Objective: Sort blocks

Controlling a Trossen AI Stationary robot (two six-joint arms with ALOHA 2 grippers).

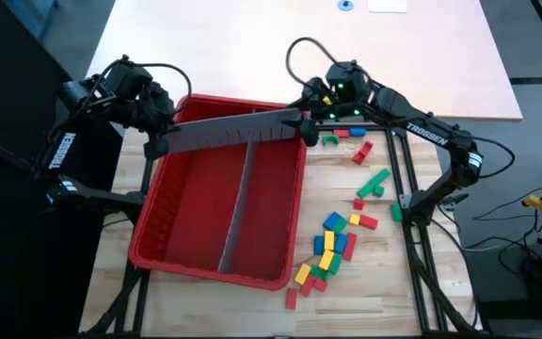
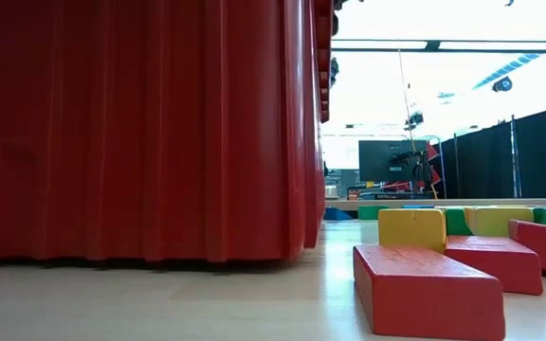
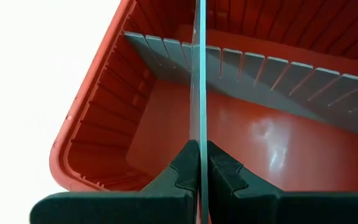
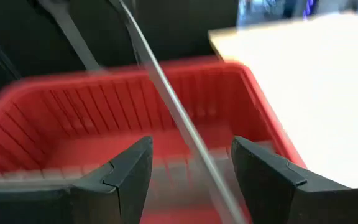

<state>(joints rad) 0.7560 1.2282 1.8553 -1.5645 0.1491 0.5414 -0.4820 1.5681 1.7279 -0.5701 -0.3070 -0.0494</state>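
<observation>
On the wooden table [image 1: 384,273], just right of the red bin [image 1: 163,235], the blocks [image 1: 332,247] lie scattered in red, green, blue and yellow. Most crowd near the bin's near right corner, some touching or overlapping; a few more, a green one [image 1: 376,181] and a red one [image 1: 362,153] among them, trail toward the far right, close to the right arm. None shows inside the bin. From table height, a red block [image 2: 425,289] lies nearest, with a yellow block [image 2: 411,228] just behind it and another red block [image 2: 493,260] beside it.

The bin holds one grey slotted panel [image 1: 236,202] standing upright along its length, splitting it into a left and a right compartment. A second grey slotted panel [image 1: 233,131] is held crosswise over the bin's far end, above the rim.

At that panel's left end, the left gripper [image 3: 200,163] is clamped on its thin edge, fingers [image 3: 185,167] pressed against both faces. At the panel's right end, over the bin's far right corner, the right gripper [image 4: 191,165] has its jaws spread apart; the panel's edge [image 4: 166,106] runs through the gap, and contact with either finger cannot be made out.
</observation>
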